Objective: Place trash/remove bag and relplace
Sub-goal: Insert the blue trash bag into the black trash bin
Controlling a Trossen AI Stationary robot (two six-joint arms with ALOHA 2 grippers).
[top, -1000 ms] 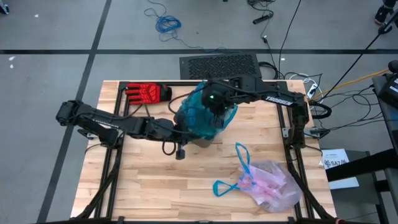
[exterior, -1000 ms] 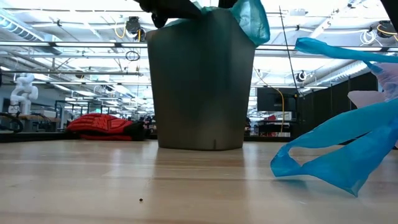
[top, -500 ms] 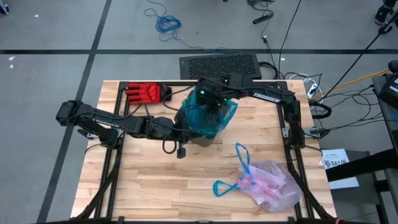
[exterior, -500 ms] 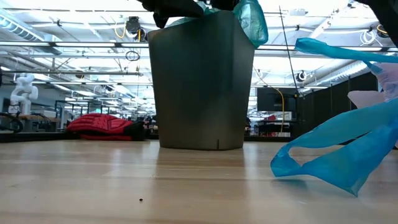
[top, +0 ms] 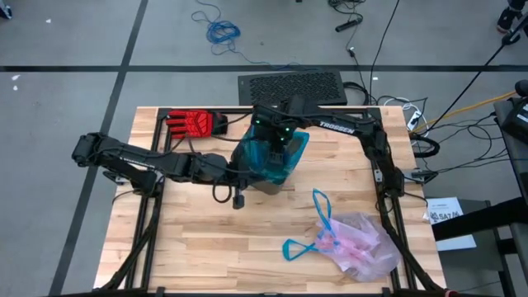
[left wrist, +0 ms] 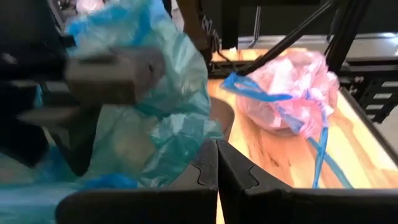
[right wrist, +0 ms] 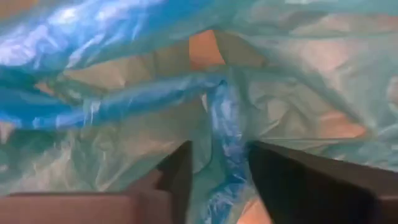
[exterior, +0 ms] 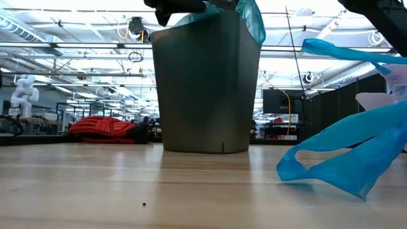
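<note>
Bag, thin pink-white plastic liner (top: pixel 360 245) lower right: limp, slippery, grab blue drawstring loops (top: pixel 307 245); right tool (top: pixel 275 142) half-spread inside teal bag (top: pixel 276 157); left tool (top: pixel 240 174) pressed together.

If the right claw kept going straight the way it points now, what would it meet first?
Most likely the teal-green bag: the right claw is open, with a fold of that bag's film between its fingers. Depth beyond the film is unclear.
</note>
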